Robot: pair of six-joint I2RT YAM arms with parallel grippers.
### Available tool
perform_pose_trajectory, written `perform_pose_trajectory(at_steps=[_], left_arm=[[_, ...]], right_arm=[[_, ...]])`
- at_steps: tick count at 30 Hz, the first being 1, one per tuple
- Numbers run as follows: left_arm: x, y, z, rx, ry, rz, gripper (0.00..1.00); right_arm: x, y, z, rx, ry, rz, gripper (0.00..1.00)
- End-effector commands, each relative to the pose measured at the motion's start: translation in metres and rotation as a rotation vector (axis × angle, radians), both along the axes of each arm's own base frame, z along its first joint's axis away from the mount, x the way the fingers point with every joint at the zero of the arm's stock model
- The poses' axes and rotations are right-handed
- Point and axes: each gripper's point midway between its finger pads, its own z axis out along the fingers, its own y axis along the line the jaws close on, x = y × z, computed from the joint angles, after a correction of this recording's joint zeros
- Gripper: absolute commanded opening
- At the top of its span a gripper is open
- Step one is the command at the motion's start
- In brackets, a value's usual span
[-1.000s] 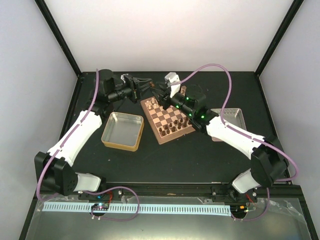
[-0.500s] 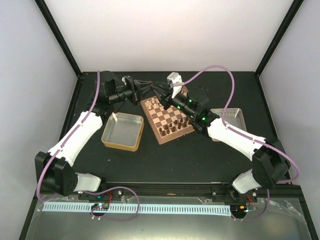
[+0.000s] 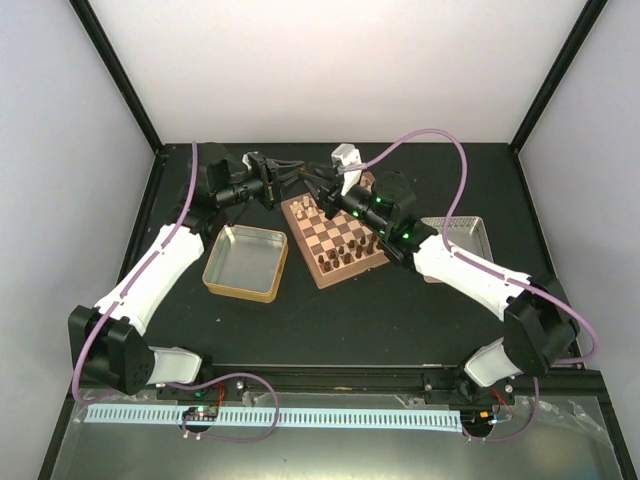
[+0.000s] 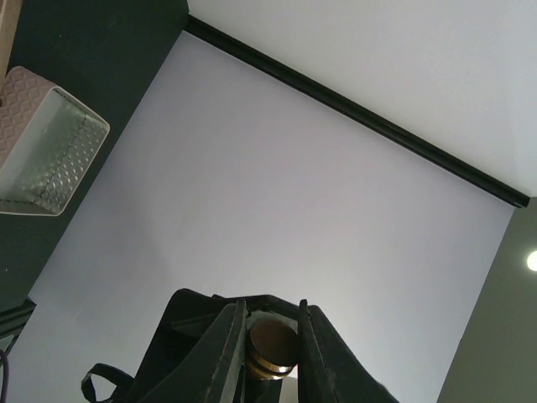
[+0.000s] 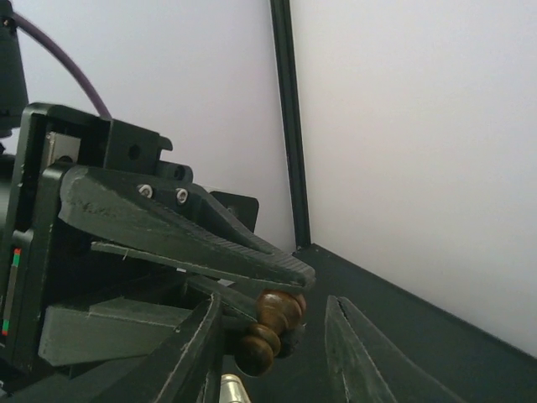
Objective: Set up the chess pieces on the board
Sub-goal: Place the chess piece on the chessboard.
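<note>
Nudging closer to the left gripper (image 3: 297,172), the right gripper (image 3: 317,186) is putting its half-open fingers on both sides of the dark chess piece (image 5: 270,329), so a hand-over is looking near. The left fingers are pinching the piece in the air by the far corner of the board (image 3: 322,238). It is lying along those fingers, round bottom facing the left wrist, knobby top poking out.
</note>
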Motion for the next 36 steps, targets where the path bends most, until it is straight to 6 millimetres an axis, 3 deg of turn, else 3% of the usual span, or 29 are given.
perform_pose_trajectory(at_steps=[1,9,16,18,22,27,30,36], left_arm=[[-0.01,-0.003,0.018,-0.05,-0.016,-0.031,0.12],[-0.013,-0.003,0.015,-0.05,-0.01,-0.039,0.14],[-0.013,0.004,0.004,0.07,-0.051,-0.051,0.61],[-0.012,0.012,-0.008,0.159,-0.062,-0.05,0.7],[-0.004,0.038,-0.036,0.366,-0.15,-0.029,0.8],[-0.004,0.068,-0.075,0.63,-0.278,-0.074,0.83],[-0.003,0.088,-0.086,0.834,-0.368,-0.072,0.84],[0.003,0.108,-0.102,1.072,-0.496,-0.108,0.86]], right_arm=[[-0.001,0.008,0.008,0.011,-0.022,0.014,0.3],[0.005,0.001,0.025,0.045,-0.007,-0.038,0.02],[0.008,-0.023,0.028,0.021,0.124,-0.137,0.01],[0.013,-0.036,0.014,-0.032,0.211,-0.178,0.01],[0.026,-0.077,-0.035,-0.167,0.448,-0.268,0.01],[0.036,-0.144,-0.102,-0.288,0.755,-0.404,0.01],[0.041,-0.174,-0.137,-0.403,0.914,-0.488,0.01],[0.046,-0.204,-0.2,-0.569,1.157,-0.547,0.01]])
